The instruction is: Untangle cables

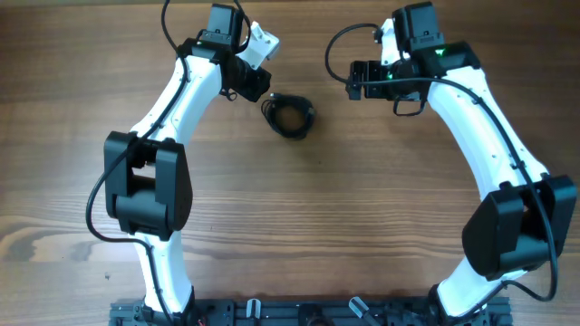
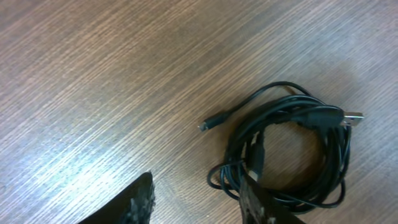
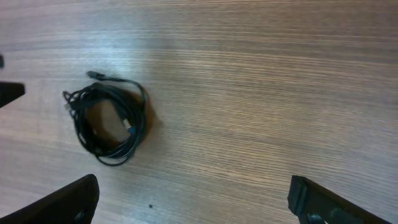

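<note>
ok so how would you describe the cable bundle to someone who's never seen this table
On the wooden table, look in the gap between the left gripper and the right gripper, nearer the left one. The cables lie as one small black coil of thin cords with plug ends poking out. Unlike the thicker black wires fixed along the arms, it lies loose on the wood.

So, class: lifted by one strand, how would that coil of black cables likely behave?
Probably floppy: the cables lie in loose loops, so would sag and partly uncoil. Likely light, being thin. Pushed, lying flat, they should slide, not roll.
</note>
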### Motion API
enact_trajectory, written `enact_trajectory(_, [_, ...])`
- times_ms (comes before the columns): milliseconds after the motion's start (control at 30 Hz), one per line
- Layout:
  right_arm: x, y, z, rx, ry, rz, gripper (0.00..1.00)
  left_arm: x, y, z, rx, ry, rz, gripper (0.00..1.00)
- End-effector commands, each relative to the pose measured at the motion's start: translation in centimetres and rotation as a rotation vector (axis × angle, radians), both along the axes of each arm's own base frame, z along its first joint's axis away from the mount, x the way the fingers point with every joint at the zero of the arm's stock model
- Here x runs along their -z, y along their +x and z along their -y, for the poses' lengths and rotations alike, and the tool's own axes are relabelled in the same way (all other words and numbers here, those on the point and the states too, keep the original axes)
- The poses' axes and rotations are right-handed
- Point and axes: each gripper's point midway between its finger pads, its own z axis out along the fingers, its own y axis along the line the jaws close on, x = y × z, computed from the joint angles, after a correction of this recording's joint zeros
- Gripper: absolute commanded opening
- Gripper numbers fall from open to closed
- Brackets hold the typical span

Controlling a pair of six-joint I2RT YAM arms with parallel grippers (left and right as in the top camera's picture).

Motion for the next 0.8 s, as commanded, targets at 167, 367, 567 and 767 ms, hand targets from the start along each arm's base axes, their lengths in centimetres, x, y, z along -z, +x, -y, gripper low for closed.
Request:
enact_trajectory(167, [1.7, 0.1, 1.4, 0.067, -0.056, -0.035, 1.0, 3.1, -3.0, 2.4, 0.224, -0.102, -0.123, 0.42])
enact_trajectory(367, [1.8, -0.3, 1.5, 0.06, -0.063, -0.051, 1.0, 4.7, -2.9, 2.2, 0.249, -0.091, -0.132, 0.38])
enact_trajectory(567, [2.0, -0.7, 1.6, 0.049, -0.072, -0.068, 1.0, 4.3, -0.1, 0.5, 0.208, -0.1, -0.039, 0.37])
enact_trajectory(767, [2.0, -0.8, 1.6, 0.042, -0.074, -0.07, 1.0, 4.7, 0.5, -2.1, 0.155, -0.114, -0.054, 0.37])
